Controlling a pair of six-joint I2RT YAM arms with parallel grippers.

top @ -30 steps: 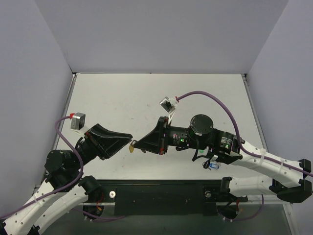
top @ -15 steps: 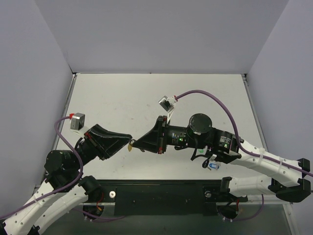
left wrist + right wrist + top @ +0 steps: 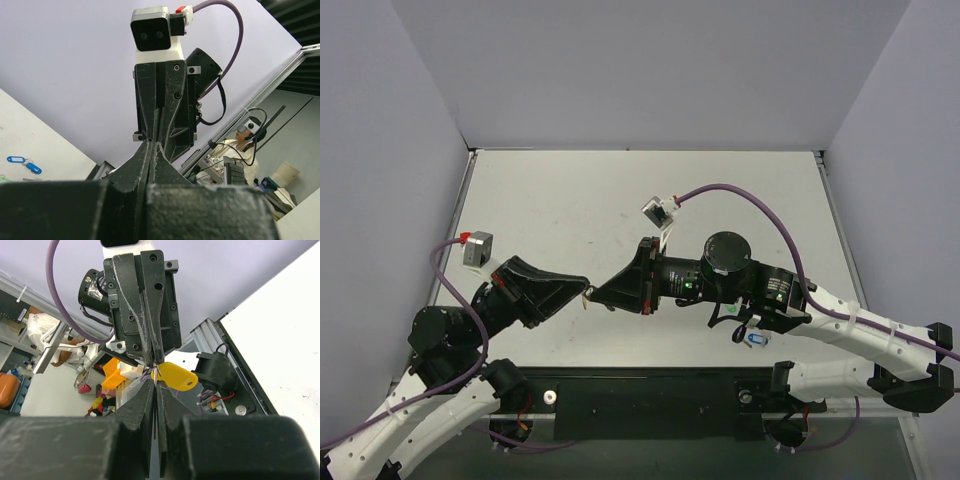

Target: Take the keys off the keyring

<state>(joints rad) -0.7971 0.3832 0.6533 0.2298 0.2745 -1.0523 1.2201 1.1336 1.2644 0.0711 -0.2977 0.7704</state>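
The yellow key [image 3: 175, 376] hangs in the air over the table [image 3: 570, 200], right where the two claws meet tip to tip. The left claw [image 3: 153, 363] and the right claw [image 3: 156, 383] are both pressed together there, but I cannot tell which one pinches it.

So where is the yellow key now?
Right wrist view: the yellow key hangs just right of where both arms' jaws meet tip to tip; from above, over the table, left of centre.
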